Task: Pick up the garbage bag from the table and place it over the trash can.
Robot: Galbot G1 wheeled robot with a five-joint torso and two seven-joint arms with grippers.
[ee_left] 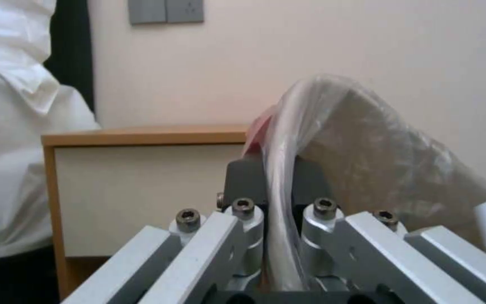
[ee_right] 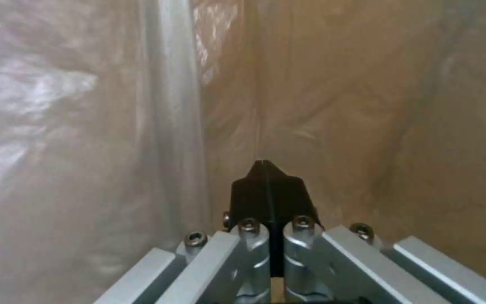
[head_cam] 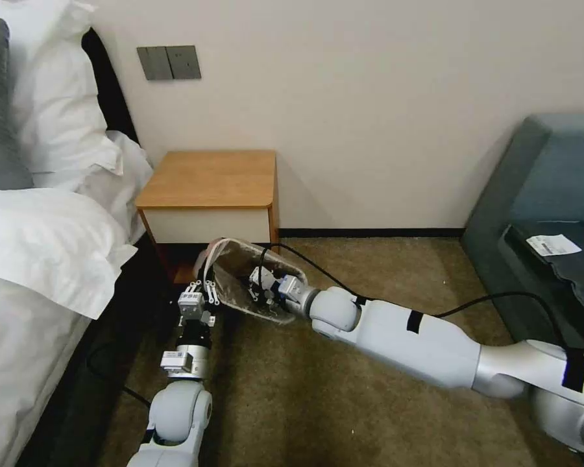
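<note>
Plain cream wall (head_cam: 383,110) at the far side with a grey switch plate (head_cam: 169,62) up on the left; olive-brown carpet (head_cam: 344,402) all over the floor; bed (head_cam: 39,272) with white sheets and pillows on the left; grey-blue sofa (head_cam: 551,194) on the right; black skirting (head_cam: 370,232) along the wall.

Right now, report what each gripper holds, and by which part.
Left gripper: trash can, by its rim, with the garbage bag's edge over it. Right gripper: shut inside the bag, apparently pinching its film.

No text is legible: the white paper slip (head_cam: 553,244) and the grippers' small labels are unreadable.
</note>
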